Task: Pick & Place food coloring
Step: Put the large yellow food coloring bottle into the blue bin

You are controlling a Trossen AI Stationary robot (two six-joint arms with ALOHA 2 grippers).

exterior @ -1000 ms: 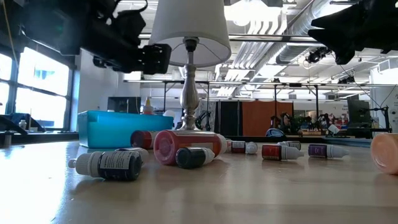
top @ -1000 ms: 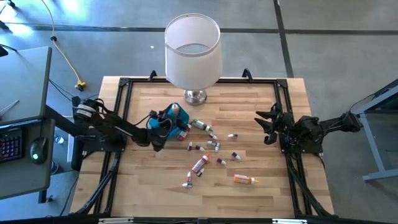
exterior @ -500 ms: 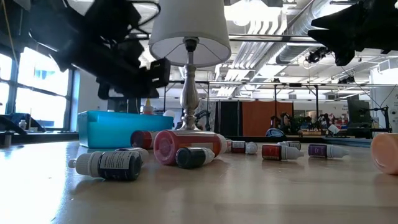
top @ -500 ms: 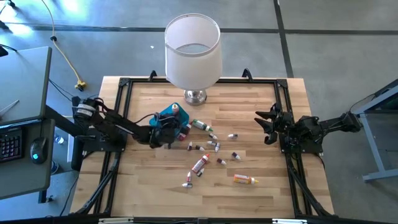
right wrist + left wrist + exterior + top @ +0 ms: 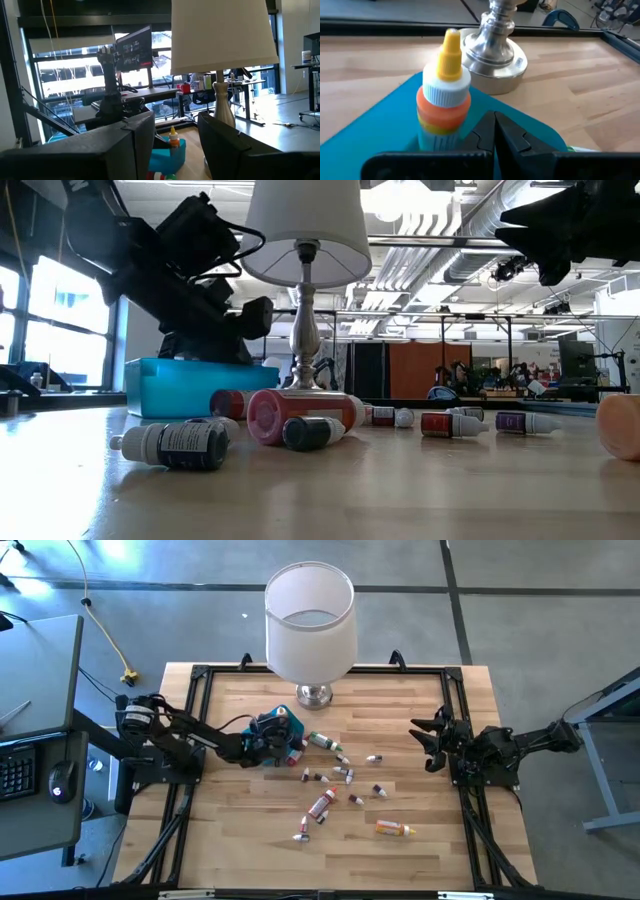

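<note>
Left end effector (image 5: 268, 743) sits fingers together, empty, over the blue tray (image 5: 268, 726) holding one orange bottle (image 5: 443, 95), while most food coloring (image 5: 322, 804) lies scattered mid-table, unplaced.

1. Lamp (image 5: 310, 620) stands at table (image 5: 420, 840) far edge, centre.
2. Tray (image 5: 285, 729) sits near-left of lamp base; 1 bottle (image 5: 443, 97) upright in it.
3. Loose bottles (image 5: 322, 804) lie scattered right of and nearer than tray.
4. Left gripper (image 5: 268, 743) over tray; right gripper (image 5: 428, 744) at right side.
</note>
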